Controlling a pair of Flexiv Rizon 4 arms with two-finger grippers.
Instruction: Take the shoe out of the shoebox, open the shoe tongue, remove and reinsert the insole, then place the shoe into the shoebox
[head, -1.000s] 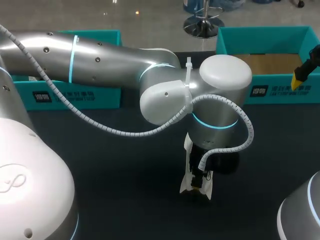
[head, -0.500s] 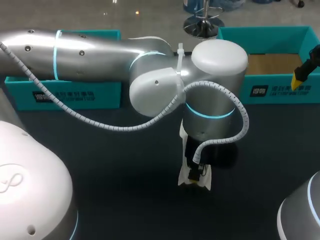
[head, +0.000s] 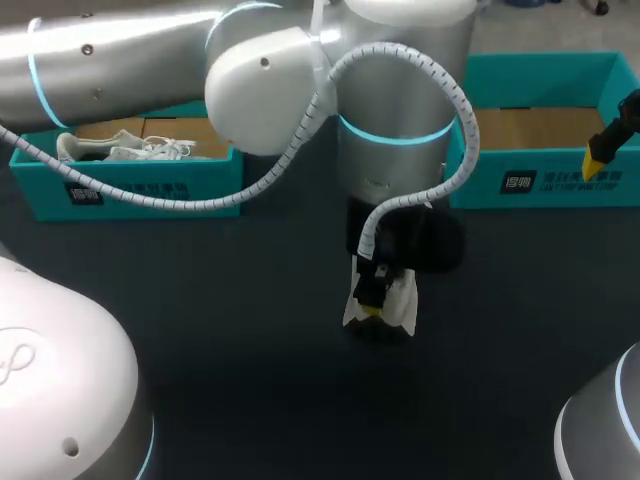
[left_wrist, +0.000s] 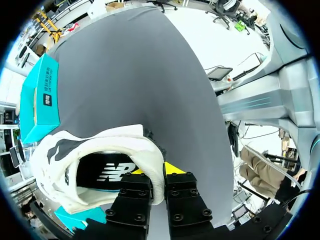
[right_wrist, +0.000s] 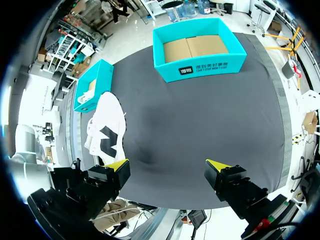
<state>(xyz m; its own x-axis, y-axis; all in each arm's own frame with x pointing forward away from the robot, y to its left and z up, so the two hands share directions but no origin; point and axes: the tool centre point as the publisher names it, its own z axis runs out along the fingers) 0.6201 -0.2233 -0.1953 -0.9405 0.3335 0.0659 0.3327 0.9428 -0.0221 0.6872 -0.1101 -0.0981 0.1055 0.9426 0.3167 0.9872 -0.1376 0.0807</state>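
1. Head view. The left arm (head: 250, 80) comes in from the far left corner of the table (head: 250, 330). It bends at the elbow, and its wrist points straight down over the table's middle. The left gripper (head: 372, 305) grasps the white shoe (head: 400, 305), which hangs below it; whether the shoe touches the table cannot be told. The left box (head: 120, 185) at the far left edge holds a second shoe (head: 110, 148). The right box (head: 530, 130) at the far right edge shows bare cardboard. The right gripper (head: 598, 158) hangs at the right edge, in front of that box.
2. Left wrist view. Both fingers (left_wrist: 174, 168) are clenched on the shoe's heel collar, one inside the opening and one outside.
3. Right wrist view. The right gripper's fingers are spread wide with nothing between them. The shoe hangs ahead, near the left box.
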